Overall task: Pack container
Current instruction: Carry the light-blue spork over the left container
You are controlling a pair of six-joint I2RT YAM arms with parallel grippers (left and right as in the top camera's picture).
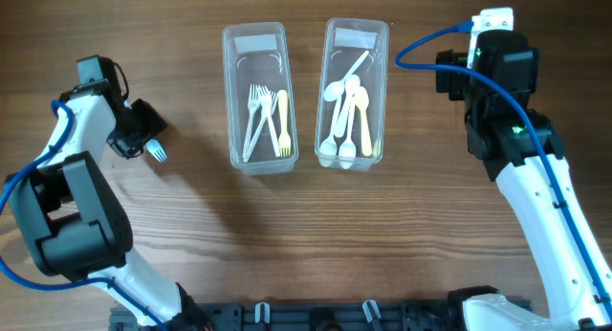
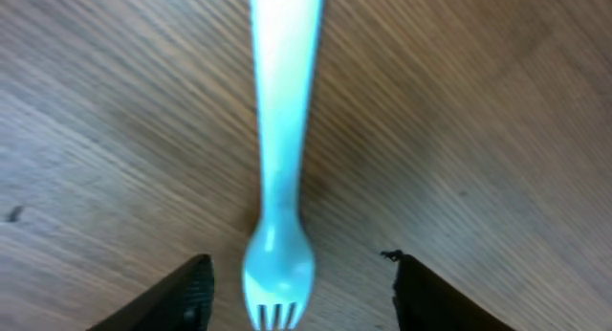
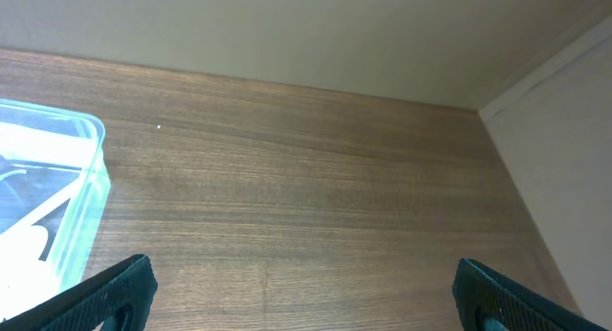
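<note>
A light blue plastic fork (image 2: 279,178) lies on the wooden table, tines toward the wrist camera. My left gripper (image 2: 298,266) is open, with a finger on each side of the fork's head and a gap on both sides. In the overhead view the left gripper (image 1: 142,135) is at the far left, with the fork's tines (image 1: 158,152) showing beside it. A clear container (image 1: 255,149) holds several forks. A second clear container (image 1: 354,34) holds several spoons. My right gripper (image 3: 304,274) is open and empty over bare table; in the overhead view it (image 1: 492,46) is right of the spoon container.
The corner of the spoon container (image 3: 81,178) shows at the left of the right wrist view. The table's far edge and a wall (image 3: 287,34) lie ahead of the right gripper. A black rail (image 1: 316,317) runs along the table's front edge.
</note>
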